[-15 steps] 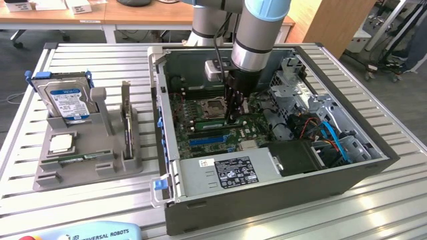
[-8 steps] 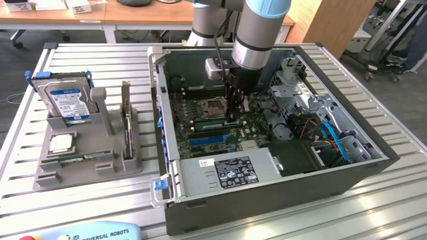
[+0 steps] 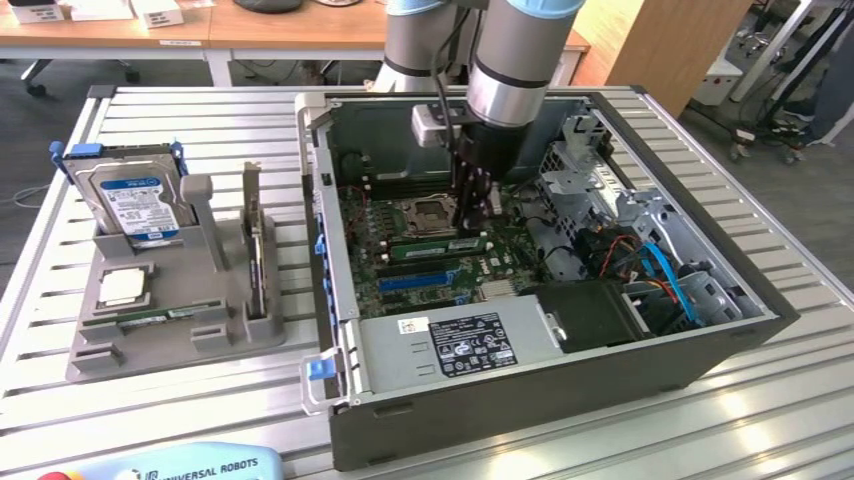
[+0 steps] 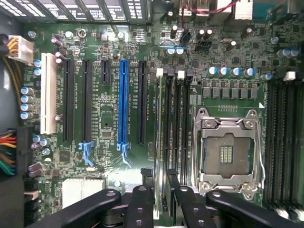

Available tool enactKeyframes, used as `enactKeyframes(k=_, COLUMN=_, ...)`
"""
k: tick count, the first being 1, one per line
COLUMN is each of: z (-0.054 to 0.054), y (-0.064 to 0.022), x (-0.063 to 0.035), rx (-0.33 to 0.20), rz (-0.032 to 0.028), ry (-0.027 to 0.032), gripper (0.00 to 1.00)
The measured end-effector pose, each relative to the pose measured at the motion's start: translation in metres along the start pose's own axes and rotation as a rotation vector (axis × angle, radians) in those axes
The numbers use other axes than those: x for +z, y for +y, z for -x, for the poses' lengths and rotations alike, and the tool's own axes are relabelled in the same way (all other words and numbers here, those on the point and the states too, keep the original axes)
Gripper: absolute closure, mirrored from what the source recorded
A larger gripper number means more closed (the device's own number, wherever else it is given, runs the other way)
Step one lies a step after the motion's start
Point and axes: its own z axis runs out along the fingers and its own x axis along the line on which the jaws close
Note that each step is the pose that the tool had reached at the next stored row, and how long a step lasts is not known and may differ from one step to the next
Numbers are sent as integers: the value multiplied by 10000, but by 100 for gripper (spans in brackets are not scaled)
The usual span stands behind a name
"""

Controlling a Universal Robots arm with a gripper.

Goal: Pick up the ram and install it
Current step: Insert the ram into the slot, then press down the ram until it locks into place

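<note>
You're holding pincer (image 4: 160, 202) low over board, part open around ram (image 4: 160, 142) edge-on; ram's long axis running straight out between fingers, parallel with slots (image 4: 178, 123) just beside.

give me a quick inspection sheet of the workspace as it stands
surface: slatted metal table, open computer case on it
job's things: ram standing edge-down among the motherboard's memory slots beside the empty processor socket, between the jaws; second ram stick lying in the grey holder
clutter: hard drive upright in the holder, processor chip lying flat in it
grippers: gripper lowered into the case, jaws part open around the ram
cables: blue and orange cables at the case's side toward the exterior view's right
surroundings: wooden desks behind
</note>
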Motion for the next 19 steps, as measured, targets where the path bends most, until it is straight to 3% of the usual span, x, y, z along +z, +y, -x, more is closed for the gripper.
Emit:
enactKeyframes(k=10, z=-4, y=7, x=-184, rx=0, rz=0, ry=0, gripper=75)
enactKeyframes(k=19, z=-4, y=7, x=-191, rx=0, rz=0, ry=2, gripper=75)
